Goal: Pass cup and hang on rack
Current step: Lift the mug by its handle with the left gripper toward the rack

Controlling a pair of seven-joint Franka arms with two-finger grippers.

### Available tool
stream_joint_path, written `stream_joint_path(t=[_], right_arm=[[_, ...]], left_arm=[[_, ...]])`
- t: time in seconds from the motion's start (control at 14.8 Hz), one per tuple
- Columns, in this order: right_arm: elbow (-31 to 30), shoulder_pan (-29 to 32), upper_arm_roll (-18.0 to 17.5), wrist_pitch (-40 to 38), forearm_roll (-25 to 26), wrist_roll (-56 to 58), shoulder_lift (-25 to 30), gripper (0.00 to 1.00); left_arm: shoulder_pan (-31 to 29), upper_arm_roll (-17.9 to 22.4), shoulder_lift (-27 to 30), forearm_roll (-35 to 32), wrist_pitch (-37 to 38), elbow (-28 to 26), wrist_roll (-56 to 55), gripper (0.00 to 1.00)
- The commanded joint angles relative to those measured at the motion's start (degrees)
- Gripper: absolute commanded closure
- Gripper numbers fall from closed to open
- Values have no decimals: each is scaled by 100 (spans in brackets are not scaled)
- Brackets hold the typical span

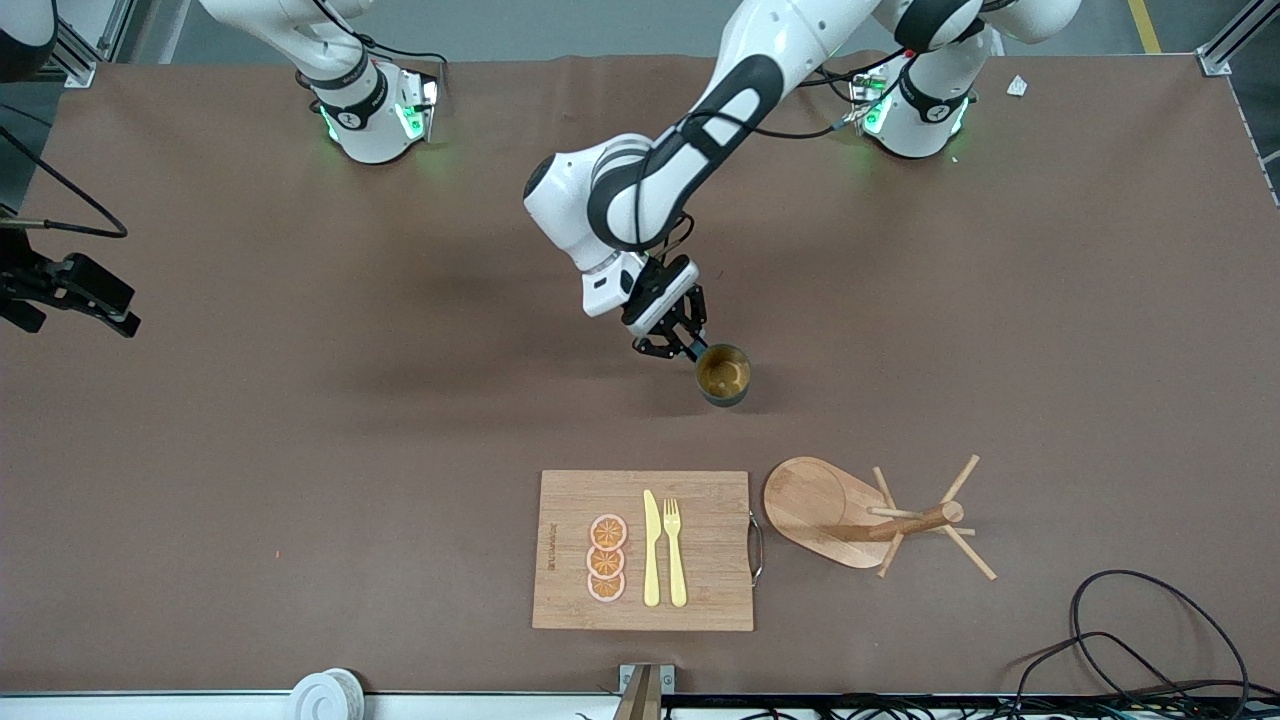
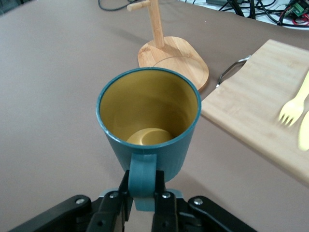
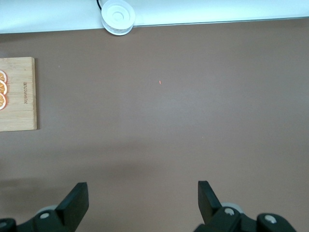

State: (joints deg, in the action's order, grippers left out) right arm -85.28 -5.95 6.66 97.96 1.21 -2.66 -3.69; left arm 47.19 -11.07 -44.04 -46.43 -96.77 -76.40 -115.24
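Cup (image 1: 724, 374) pinched at handle by left gripper (image 1: 683, 343), over bare table, farther from front camera than rack (image 1: 870, 515). Left wrist view: cup (image 2: 148, 126) upright, handle clamped; rack (image 2: 173, 57) ahead. Right wrist view: right gripper (image 3: 143, 197) spread, waiting.

The rack (image 2: 166, 53) loses its upper post and pegs at the left wrist view's edge; cutting board (image 2: 263, 106) is cropped too.

Right tool (image 3: 142, 203) spread over bare table (image 3: 193, 121), cutting board (image 3: 19, 94) nearby.
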Motion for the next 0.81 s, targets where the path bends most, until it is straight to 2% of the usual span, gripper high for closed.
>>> stream_joint_path(t=[0.0, 0.34, 0.54, 0.75], right_arm=[[73, 42, -24, -58, 10, -33, -18, 0], [73, 42, -24, -49, 10, -59, -18, 0], [73, 42, -24, -22, 10, -50, -26, 0], [73, 33, -24, -14, 37, -50, -26, 0]], left_arm=[[-454, -71, 728, 948, -35, 134, 781, 99], [-1517, -71, 1590, 2619, -729, 125, 1950, 100], [-2019, -71, 1767, 3462, -756, 134, 2680, 100], [-2739, -80, 1802, 4718, -756, 265, 3208, 100]])
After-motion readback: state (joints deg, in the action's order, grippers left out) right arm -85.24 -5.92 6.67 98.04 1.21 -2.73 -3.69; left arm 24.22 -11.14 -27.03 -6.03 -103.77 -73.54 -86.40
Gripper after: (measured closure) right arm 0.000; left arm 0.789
